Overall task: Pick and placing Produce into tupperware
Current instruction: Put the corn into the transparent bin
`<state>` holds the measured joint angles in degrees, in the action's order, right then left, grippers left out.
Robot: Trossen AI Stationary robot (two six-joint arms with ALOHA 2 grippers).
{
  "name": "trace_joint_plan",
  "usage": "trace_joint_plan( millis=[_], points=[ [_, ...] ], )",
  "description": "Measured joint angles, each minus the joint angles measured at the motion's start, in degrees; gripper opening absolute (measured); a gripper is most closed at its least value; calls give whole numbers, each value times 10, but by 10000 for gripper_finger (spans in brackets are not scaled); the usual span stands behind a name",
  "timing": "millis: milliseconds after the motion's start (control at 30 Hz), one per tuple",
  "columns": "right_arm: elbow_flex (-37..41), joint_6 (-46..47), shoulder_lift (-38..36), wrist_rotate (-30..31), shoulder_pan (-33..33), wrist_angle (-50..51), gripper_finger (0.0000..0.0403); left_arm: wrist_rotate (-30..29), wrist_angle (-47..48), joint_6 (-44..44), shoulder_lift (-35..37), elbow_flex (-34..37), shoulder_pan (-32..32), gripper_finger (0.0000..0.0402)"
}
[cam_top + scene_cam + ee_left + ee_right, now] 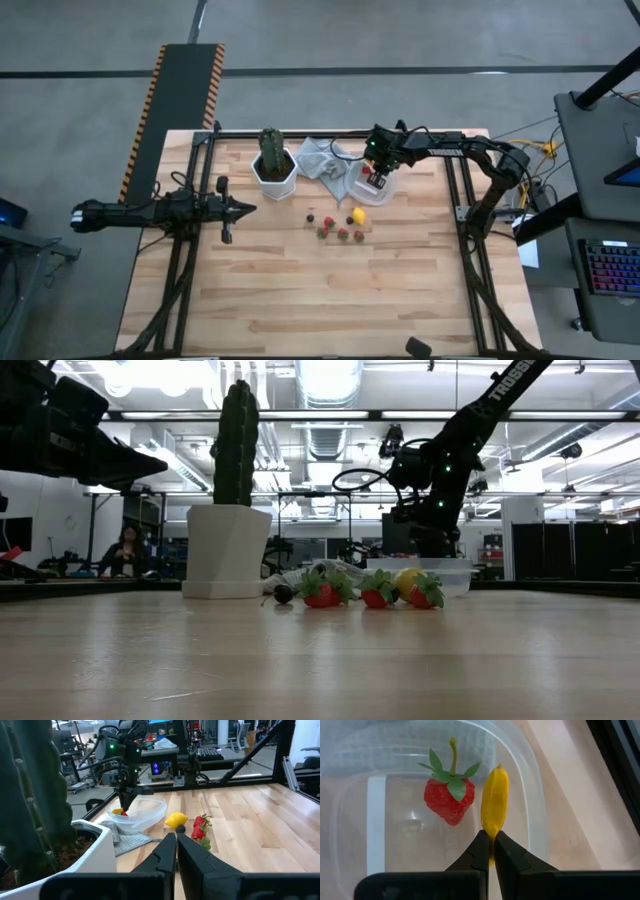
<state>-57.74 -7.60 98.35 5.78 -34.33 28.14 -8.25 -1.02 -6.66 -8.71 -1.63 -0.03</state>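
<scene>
Table: light wooden planks, black frame rails along its sides.
Pot: white, holds a cactus, near the far edge.
Cloth: grey, between pot and tupperware.
Tupperware: clear, beside the cloth.
Produce: lemon, strawberries, dark pieces, clustered mid-table.

Clear tupperware holds strawberry; right gripper holds yellow piece over it.
</scene>
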Motion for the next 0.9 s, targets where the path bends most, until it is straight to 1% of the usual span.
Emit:
trace_joint_plan(
  millis=[700, 900],
  points=[
    [0, 0, 0, 0, 0, -1, 10, 0, 0, 0, 0, 0, 0, 0],
    [0, 4, 0, 0, 0, -1, 35, 0, 0, 0, 0, 0, 0, 0]
  ],
)
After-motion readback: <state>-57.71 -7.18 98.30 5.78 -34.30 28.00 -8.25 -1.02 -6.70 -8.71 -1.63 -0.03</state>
